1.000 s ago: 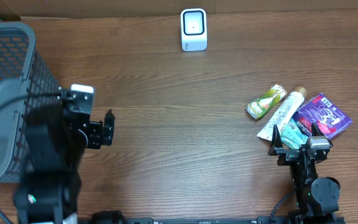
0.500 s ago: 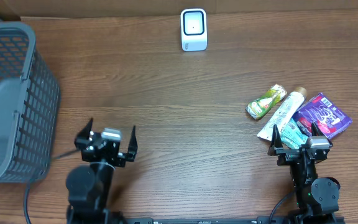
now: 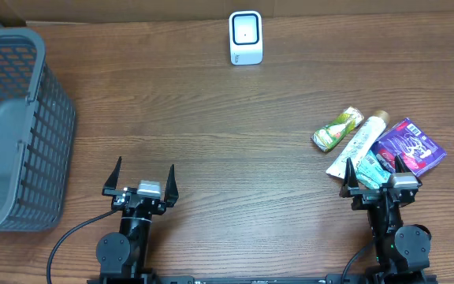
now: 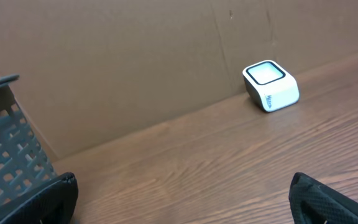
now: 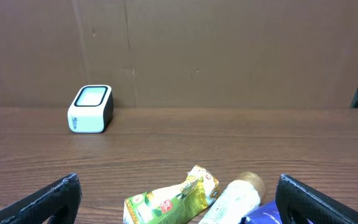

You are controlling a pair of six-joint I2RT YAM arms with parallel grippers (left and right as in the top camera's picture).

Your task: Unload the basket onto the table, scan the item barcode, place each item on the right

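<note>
White scanner: far ahead of both grippers, by the back wall | green pouch, white tube, purple packet: clustered just ahead of right gripper, fingers spread wide, holding nothing | left gripper: fingers spread, holding nothing, well apart from the items.

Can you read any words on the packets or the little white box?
No text is clear enough to quote.
White scanner: small blue mark on its side, too blurred.
Green packet: print too small.
White tube: print too small.
Purple packet: white lettering, too small.
</note>
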